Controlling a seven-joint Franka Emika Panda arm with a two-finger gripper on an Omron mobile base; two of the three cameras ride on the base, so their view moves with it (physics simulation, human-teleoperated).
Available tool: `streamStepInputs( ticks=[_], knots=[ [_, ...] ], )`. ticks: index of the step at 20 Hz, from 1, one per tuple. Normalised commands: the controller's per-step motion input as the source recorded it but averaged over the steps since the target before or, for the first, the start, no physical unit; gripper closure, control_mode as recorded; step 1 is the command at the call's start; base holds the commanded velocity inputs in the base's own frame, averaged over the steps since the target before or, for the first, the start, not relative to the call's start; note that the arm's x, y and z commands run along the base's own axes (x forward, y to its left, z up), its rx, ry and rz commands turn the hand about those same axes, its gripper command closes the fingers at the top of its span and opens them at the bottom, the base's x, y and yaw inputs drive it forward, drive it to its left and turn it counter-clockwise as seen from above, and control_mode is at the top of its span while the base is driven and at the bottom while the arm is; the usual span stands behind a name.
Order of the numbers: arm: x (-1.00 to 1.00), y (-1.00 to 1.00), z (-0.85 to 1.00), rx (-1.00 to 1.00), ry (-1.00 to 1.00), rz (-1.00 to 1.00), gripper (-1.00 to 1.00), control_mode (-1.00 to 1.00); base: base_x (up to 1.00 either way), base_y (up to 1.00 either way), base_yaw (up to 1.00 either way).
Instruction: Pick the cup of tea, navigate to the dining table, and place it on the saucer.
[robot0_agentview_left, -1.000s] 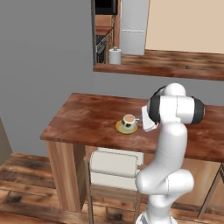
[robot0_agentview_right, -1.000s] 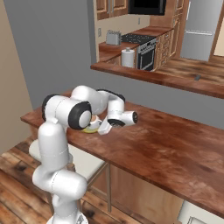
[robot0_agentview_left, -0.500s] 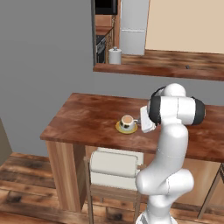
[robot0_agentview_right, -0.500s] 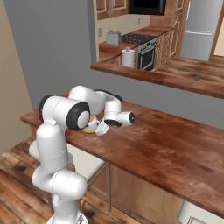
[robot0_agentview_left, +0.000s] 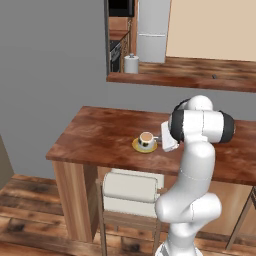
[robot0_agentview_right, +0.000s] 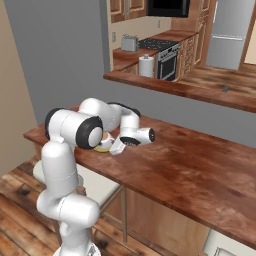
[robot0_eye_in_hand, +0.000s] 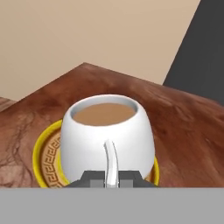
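The claw is closed tight on the thin white handle of the small white teacup of brown tea, its two dark finger tips pinching the handle from either side at the bottom of the hand view. Straight ahead of the claw, the cup stands upright on the small round yellow saucer with a patterned ring, whose rim shows past the cup on both sides. The tea surface is level and sits just under the cup's lip.

In the left base view, the teacup and the saucer lie just beside the claw, on the side away from the white arm, which reaches low and level over the glossy reddish-brown wooden counter. The cup and saucer are near the counter's front edge, well in from its end. In the right base view the arm's dark-jointed elbow covers one side of the cup; a sliver of the yellow saucer shows just behind the claw's white hand.

Below the claw and the counter's front edge stands a pale cushioned chair, pushed in under the top. Well beyond the claw, on the raised wooden ledge across the gap, stands a white cylindrical canister, with a grey refrigerator behind it.
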Motion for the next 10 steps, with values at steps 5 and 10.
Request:
streamStepInputs(
  ticks=[5,10],
  knots=[
    [0.00,0.00,-0.02,0.00,0.05,0.00,1.00,-1.00,0.00,0.00,0.00],
    [0.00,0.00,0.00,0.00,0.07,0.00,-1.00,-1.00,0.00,0.00,0.00]
  ],
)
